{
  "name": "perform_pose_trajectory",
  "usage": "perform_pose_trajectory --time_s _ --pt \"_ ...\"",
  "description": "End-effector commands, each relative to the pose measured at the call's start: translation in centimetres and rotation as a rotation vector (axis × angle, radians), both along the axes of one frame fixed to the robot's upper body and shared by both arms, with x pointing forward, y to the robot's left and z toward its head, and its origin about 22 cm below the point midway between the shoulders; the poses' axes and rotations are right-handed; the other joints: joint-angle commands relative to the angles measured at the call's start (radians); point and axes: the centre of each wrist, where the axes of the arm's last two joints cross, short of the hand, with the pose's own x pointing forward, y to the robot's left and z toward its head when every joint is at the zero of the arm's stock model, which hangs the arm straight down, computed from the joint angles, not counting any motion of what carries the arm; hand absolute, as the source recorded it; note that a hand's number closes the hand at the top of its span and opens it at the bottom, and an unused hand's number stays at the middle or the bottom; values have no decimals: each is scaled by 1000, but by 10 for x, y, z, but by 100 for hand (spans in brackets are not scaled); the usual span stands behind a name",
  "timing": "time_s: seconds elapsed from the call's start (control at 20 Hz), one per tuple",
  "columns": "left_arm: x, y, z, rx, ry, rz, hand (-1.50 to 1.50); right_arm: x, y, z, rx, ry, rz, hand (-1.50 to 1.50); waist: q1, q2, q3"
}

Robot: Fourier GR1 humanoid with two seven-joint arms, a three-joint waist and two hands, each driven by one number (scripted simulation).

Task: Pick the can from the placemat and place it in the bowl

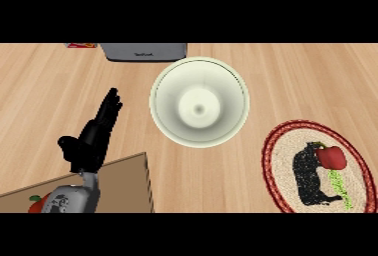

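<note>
The red can [331,156] is over the round placemat [280,150], a woven mat with a dark red rim at the right. A black figure [308,175] is printed on the mat beside the can. A thin green streak shows beside the figure. The cream bowl [168,120] stands in the middle of the counter, to the left of the mat, with nothing in it. At the left, my left hand [92,137] rests open with its fingers pointing up.
A grey appliance [144,51] stands at the far edge behind the bowl, with a small red item [81,45] to its left. A brown board [118,185] lies at the lower left, with an orange-red object [35,202] by my left forearm.
</note>
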Motion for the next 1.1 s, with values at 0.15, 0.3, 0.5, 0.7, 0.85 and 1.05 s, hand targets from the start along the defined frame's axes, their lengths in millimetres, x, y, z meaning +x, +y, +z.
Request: perform_pose_trajectory --time_s 0.15,0.3,0.5,0.7,0.85,1.05 --pt "3 -10 3 -13 7 -15 0 9 22 53 21 -8 -88 150 9 1 -1" --pt "9 5 6 4 12 -21 0 19 51 68 14 3 -110 150 7 0 -1" --pt "4 -1 0 5 -18 -3 0 41 67 92 -20 -7 -194 150 5 -1 0" --pt "-8 -17 -14 3 -3 -13 0 67 95 95 -79 -87 -274 150 12 2 0" --pt "-4 -7 14 6 -5 -9 0 90 96 90 -126 -142 -334 150 17 1 1" --pt "-10 -8 1 -3 3 -22 0 119 107 89 -187 -255 -392 150 18 3 1"
